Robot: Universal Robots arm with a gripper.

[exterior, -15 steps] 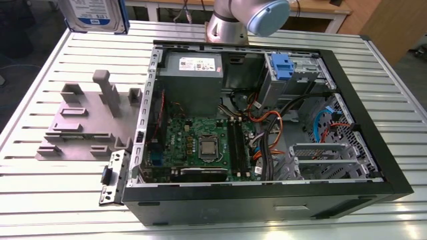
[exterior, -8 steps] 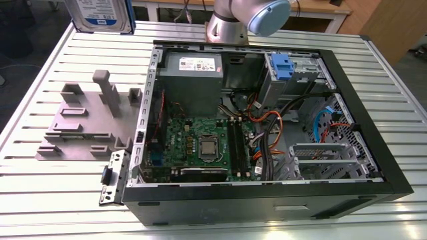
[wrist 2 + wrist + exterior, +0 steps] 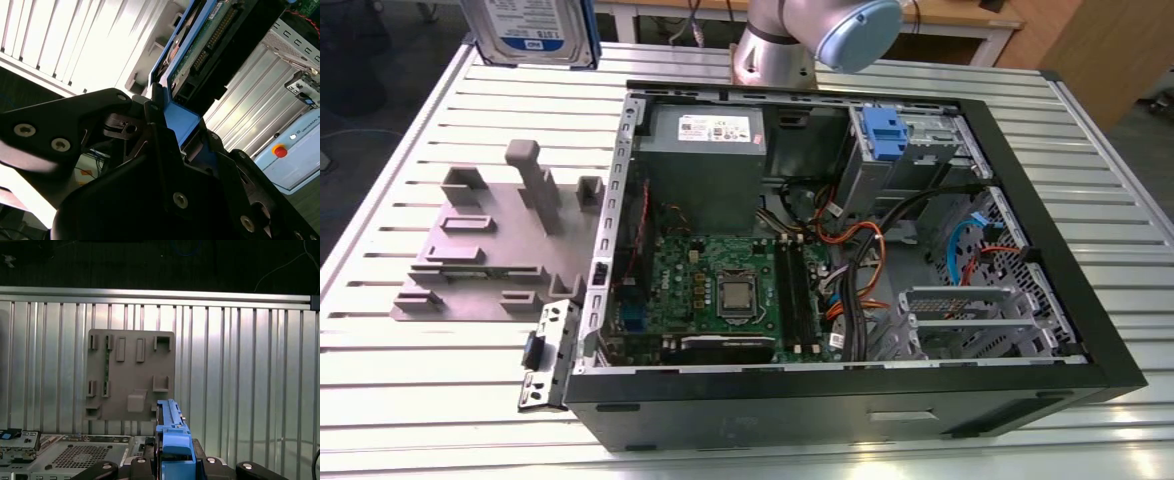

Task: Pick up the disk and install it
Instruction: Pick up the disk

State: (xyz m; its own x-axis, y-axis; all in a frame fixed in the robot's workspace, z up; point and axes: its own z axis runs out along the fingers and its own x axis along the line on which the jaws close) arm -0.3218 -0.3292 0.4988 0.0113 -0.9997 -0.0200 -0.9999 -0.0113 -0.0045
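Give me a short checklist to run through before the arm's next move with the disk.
1. Grip: ok, the gripper is shut on the disk by its blue carrier.
2. Clearance from the table: ok, the disk hangs in the air near the far corner on the exterior view's left.
3. Computer case open: ok, its inside is exposed.
4. Cables out of the bays: cannot tell.
5. Grey fixture out of the way: ok, it sits beside the case.
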